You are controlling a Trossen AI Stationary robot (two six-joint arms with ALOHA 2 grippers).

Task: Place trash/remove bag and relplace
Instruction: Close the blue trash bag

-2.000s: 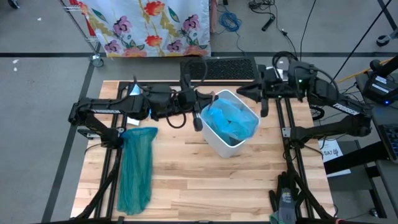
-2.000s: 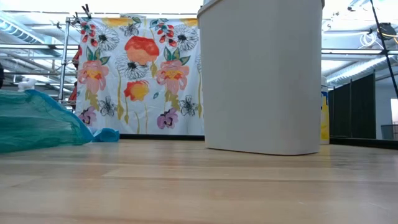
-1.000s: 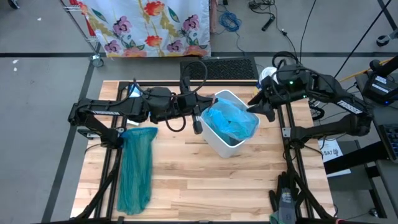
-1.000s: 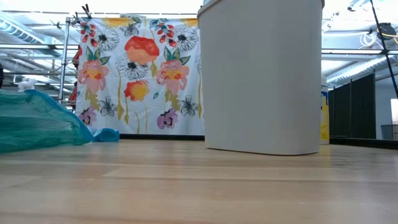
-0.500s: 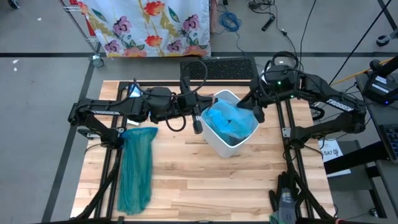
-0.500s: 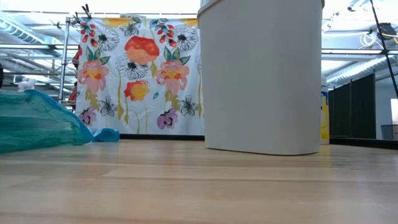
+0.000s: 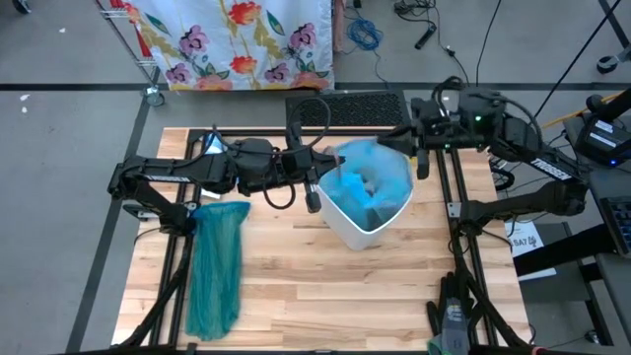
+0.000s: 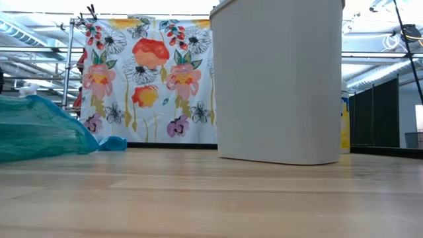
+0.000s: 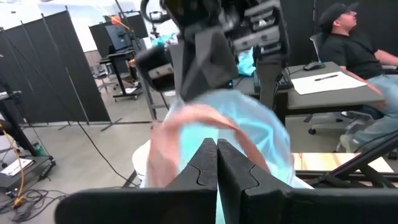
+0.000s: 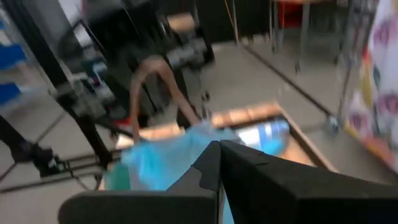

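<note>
A small white bin [image 7: 363, 229] stands mid-table, tall in the low view [image 8: 277, 79]. The pale blue bag [image 7: 367, 179] lines it, and its far edge is drawn up above the rim. My right gripper [image 7: 411, 158], at the bin's far right, is shut on that bag. My left gripper [image 7: 314, 193] is shut at the bin's left rim with the bag's edge between its fingers [image 9: 216, 163]. I cannot make out the trash; the bag's folds hide the inside. My right gripper pinches the bag's upper edge [image 10: 186, 146] between its two shut fingers, coming nearly level from the table's right side. That edge [image 7: 380, 154] is lifted above the bin's rim, while the bag's lower part stays inside the bin. Whether my left gripper touches the bin I cannot tell.
A darker teal-green bag [image 7: 217, 266] lies flat along the table's left side, also seen in the low view [image 8: 39, 129]. A black keyboard [image 7: 345, 108] sits at the far edge. A seated person [image 9: 348, 43] shows beyond the table. Bare wood lies in front of the bin.
My right gripper dipped to the bin's far-right rim and shut on the bag. It then rose and drew back toward the table's right and far side, tipping up toward level. The bag's far edge came up out of the bin; the bin stayed put.
</note>
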